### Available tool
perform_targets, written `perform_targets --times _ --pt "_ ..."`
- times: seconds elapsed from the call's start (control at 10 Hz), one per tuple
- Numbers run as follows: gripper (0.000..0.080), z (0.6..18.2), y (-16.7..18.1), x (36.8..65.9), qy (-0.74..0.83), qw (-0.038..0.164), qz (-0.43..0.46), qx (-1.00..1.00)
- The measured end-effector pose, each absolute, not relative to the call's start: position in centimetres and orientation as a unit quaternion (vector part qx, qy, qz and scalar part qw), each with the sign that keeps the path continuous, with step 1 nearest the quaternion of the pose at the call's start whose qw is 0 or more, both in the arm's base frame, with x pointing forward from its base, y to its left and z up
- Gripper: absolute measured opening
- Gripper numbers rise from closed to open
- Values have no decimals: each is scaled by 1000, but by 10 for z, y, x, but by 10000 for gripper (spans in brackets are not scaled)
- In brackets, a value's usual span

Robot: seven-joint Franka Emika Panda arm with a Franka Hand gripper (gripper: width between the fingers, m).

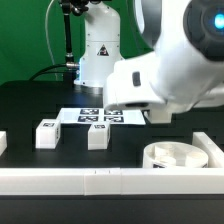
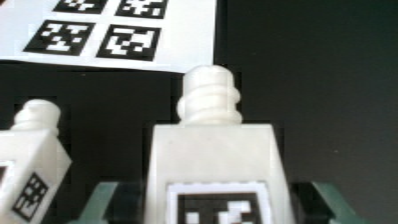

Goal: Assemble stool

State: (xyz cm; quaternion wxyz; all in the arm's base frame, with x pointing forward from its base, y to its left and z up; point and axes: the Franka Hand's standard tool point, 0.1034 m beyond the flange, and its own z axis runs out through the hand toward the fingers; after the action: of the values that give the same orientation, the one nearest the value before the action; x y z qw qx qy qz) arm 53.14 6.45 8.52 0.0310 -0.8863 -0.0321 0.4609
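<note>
In the wrist view a white stool leg with a ridged peg at its far end and a black-and-white tag lies between my fingers. My gripper is closed on the leg, with one finger on each side. A second leg lies beside it. In the exterior view two legs stand on the black table, and the round seat with its sockets lies at the exterior view's right. The arm hides my fingers there.
The marker board lies flat behind the legs and also shows in the wrist view beyond the peg. Long white border rails run along the front edge and around the seat. A robot base stands at the back.
</note>
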Motion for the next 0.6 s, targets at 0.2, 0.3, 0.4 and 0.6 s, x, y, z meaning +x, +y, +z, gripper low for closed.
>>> perform_targets --times 0.2,0.3,0.4,0.6 --pt "333 79 66 539 -32 31 438 -898" --pt "333 79 66 540 -31 32 434 -900" --pt "333 78 68 550 -32 33 407 -912" --pt "333 94 71 564 -32 33 341 -939"
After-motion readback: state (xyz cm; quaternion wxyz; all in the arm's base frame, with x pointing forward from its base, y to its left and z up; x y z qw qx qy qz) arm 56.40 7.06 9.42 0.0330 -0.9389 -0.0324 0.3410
